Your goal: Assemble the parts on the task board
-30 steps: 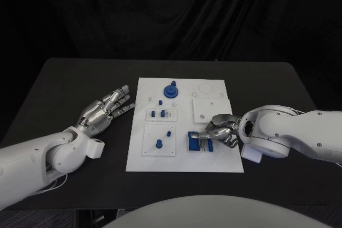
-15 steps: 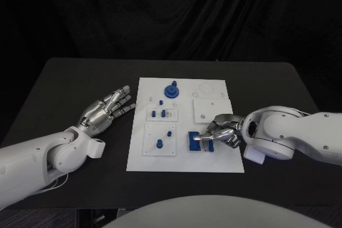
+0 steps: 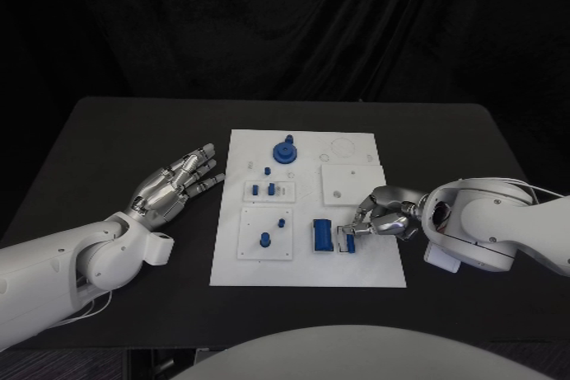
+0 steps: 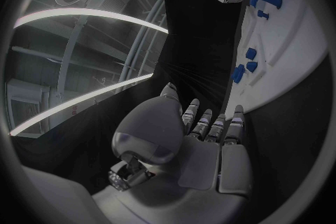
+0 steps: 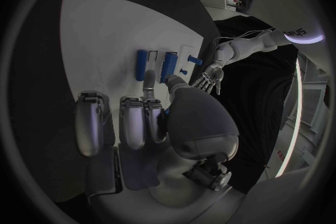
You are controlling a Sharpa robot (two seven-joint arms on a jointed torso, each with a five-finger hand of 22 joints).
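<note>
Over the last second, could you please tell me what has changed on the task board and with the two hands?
The right hand has drawn back toward the board's right edge, uncovering the blue block it had been over; its fingertips now rest at the slimmer blue piece beside it. Whether it grips that piece cannot be told. The left hand, open beside the task board, and the other blue parts stayed put.

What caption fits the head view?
Right hand works at blue parts on the white board; left hand rests open beside it.
</note>
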